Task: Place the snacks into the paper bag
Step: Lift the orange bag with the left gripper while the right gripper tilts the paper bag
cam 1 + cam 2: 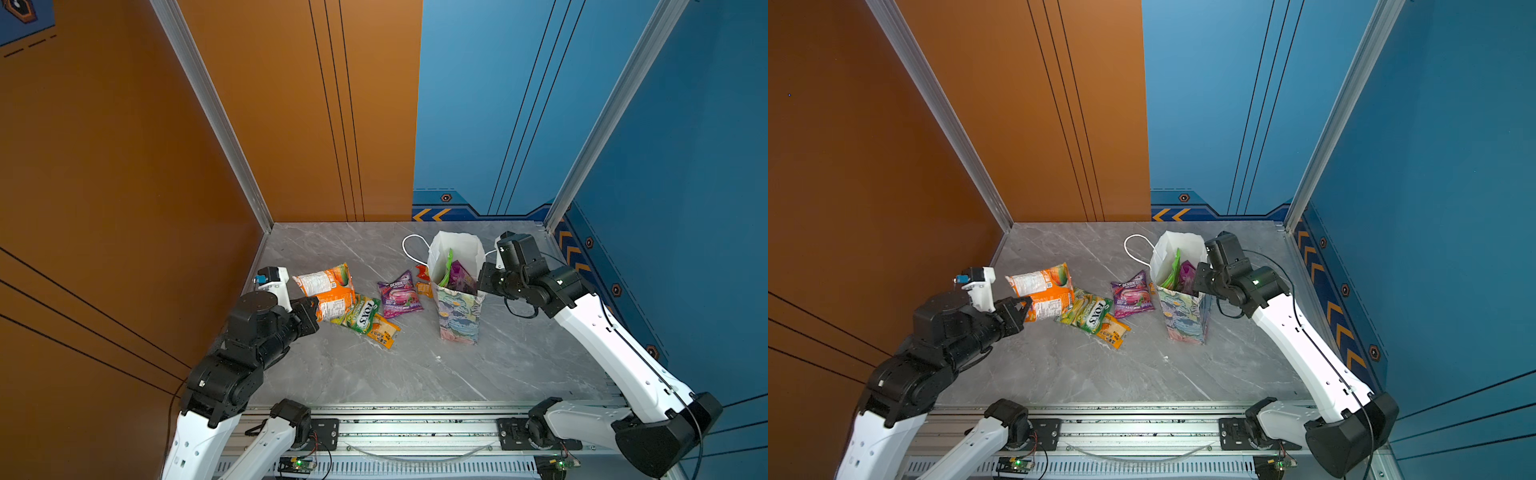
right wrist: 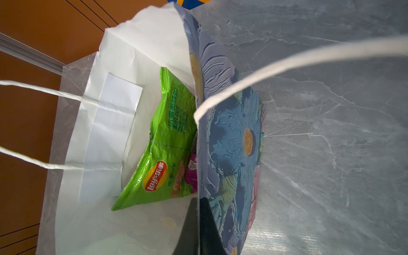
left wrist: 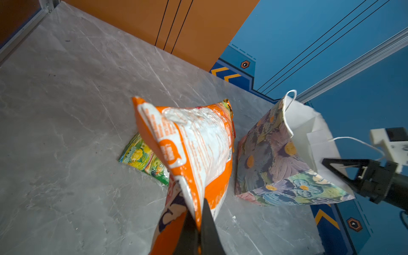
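Jaws pinch edges: left the orange packet (image 1: 328,291), right the paper bag (image 1: 459,316).

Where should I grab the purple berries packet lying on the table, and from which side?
Probably the sealed edge nearest the robot on the purple berries packet, coming down from above. It lies flat; the FOX'S packet sits close on one side and the paper bag on the other, while bare table fronts that near edge.
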